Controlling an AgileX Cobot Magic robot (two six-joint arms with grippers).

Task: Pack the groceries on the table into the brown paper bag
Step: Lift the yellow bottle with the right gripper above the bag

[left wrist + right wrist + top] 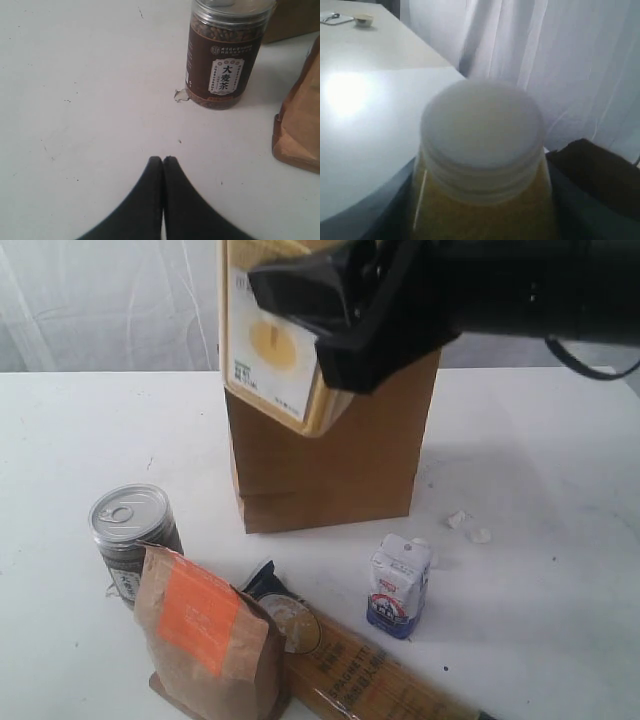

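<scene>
Right end effector (335,325) pinches the bottle (268,350) between its black fingers and holds it in the air at the top of the bag (330,460), clear of the bench (540,590). The bottle is yellow, and its flat face carries a white label with a yellow disc and small dark print. In the right wrist view its wide, ribbed white cap (482,125) fills the middle above the yellow body.

Left end effector (163,161) hangs low over bare bench near the can (222,55), its fingertips pressed together on nothing.

The bag stands upright, plain kraft brown, toward the far middle of the bench. Nearer the camera the silver-topped can stands just beside the pouch (205,640), which is brown with an orange label. The spaghetti packet (370,680) lies flat beside the pouch. The white-blue carton (400,585) stands upright a little apart.

Two white scraps (458,518) lie near the bag's right foot. The bench is white with faint specks, and a pale curtain (100,300) hangs behind it.
</scene>
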